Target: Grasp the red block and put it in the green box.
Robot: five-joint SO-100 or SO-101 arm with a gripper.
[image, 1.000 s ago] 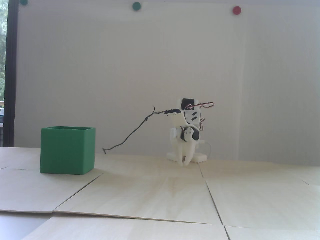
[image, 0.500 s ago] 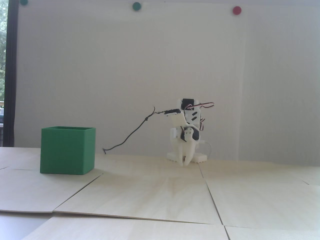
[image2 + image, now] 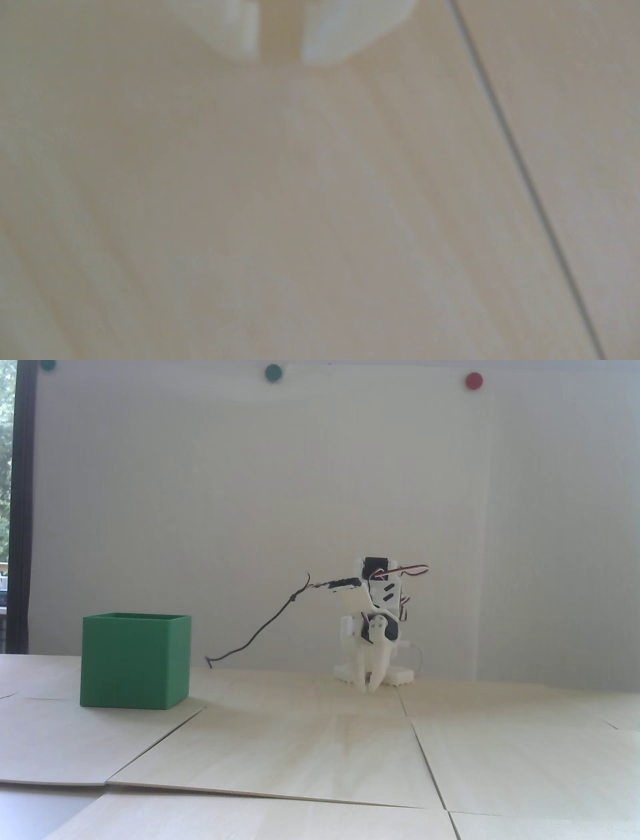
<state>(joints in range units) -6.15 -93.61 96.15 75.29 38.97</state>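
From the left in the fixed view, I have the green box (image 3: 135, 661) standing upright on the tabletop (image 3: 310, 745), open top up, well apart from the arm; a thin black cable (image 3: 260, 632) droops between them; then comes the arm folded over its base, with the tool (image 3: 369, 686) pointing down just above the wood. In the wrist view the tool (image 3: 280, 60) shows two pale fingertips (image 3: 242, 41) with a narrow gap between them and bare wood showing through, so I read it as slightly parted and holding nothing. The red block I cannot find in either view; it may sit inside the box, hidden by the walls, or lie out of frame, and I cannot say which. So the direction from tool to block is unknown to me; all I know is that the box lies well to the tool's left in the fixed view; a dark seam (image 3: 519, 162) crosses the wood on the right of the wrist view.
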